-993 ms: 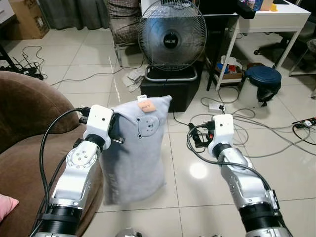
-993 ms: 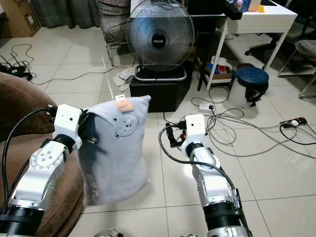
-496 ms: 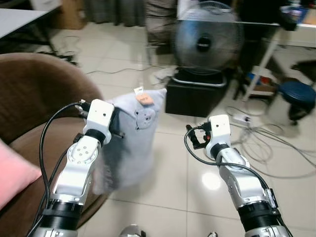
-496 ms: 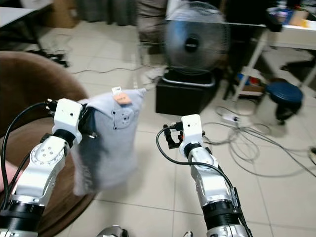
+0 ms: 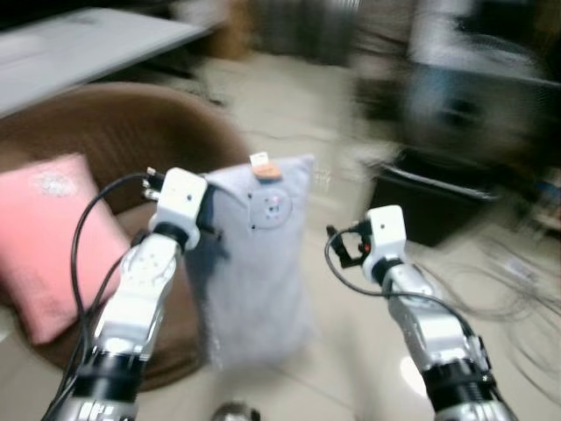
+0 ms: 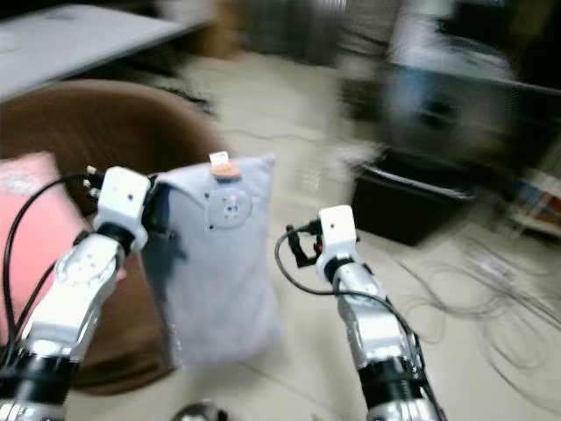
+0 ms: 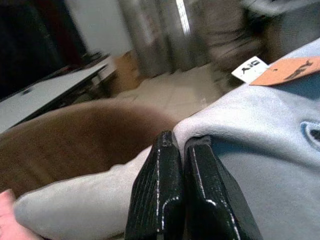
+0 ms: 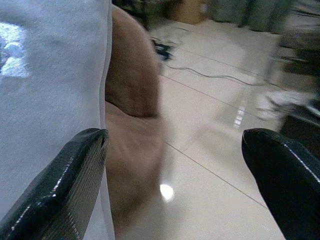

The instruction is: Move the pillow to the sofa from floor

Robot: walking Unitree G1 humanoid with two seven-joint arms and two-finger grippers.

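The brown sofa [image 5: 79, 132] fills the left side of the head view, its curved back rising toward the upper left, with a pink cushion [image 5: 53, 237] resting on the seat at the left edge. The rest of the room is blurred, likely because the robot is turning toward the seat. The grey pillow [image 5: 259, 254] hangs upright in the centre of the frame, clear of the floor and just in front of the sofa's edge, an orange tag [image 5: 269, 170] at its top. It dangles by one upper corner because the left gripper [image 7: 182, 160] has its two black fingers pressed together on that corner's seam, a grip that lets the bulk swing over the seat. The right gripper [image 8: 170, 165], right of centre, holds its fingers wide apart beside the pillow, gripping nothing, probably ready to steady it.
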